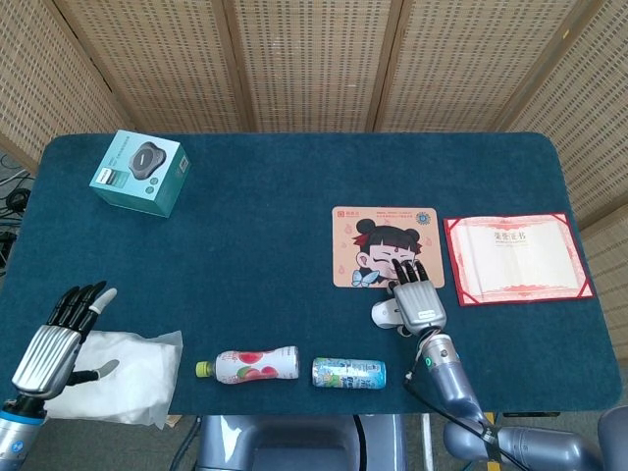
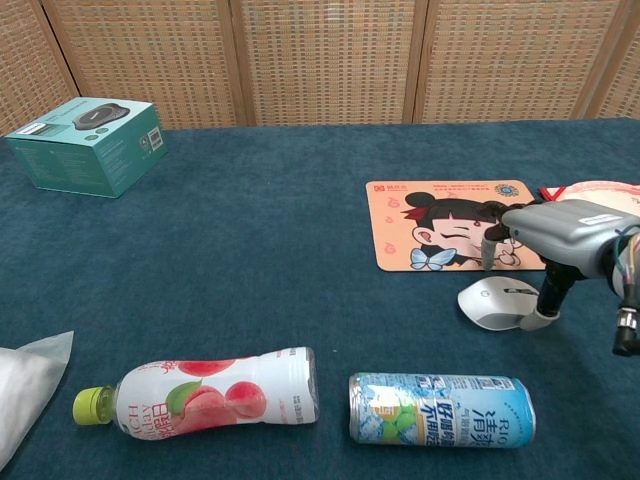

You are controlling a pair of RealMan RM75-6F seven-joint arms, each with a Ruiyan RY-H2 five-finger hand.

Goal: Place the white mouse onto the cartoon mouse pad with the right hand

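Woven rattan screens stand behind a surface covered with dark blue cloth [image 1: 285, 186]. Near its right edge lies a red-bordered certificate [image 1: 517, 258], and just beside it, toward the middle, lies the cartoon mouse pad [image 1: 387, 246] with a girl's face on it. The white mouse [image 2: 497, 303] sits on the blue cloth just in front of the pad's near edge, not on the pad. The right hand [image 1: 417, 300] is over the mouse with the palm down. Its dark fingers [image 2: 490, 243] reach forward above the pad's near edge, and its thumb [image 2: 548, 305] comes down at the right side of the mouse, touching it or very close to it. I cannot tell if the hand really grips the mouse.

Along the near edge lie a peach drink bottle [image 2: 205, 392] and a blue can [image 2: 441, 408], both on their sides. At the near left corner the left hand [image 1: 56, 340] is open, fingers apart, holding nothing, beside a white cloth [image 1: 128, 378]. A teal box [image 1: 139, 173] stands at the far left corner.
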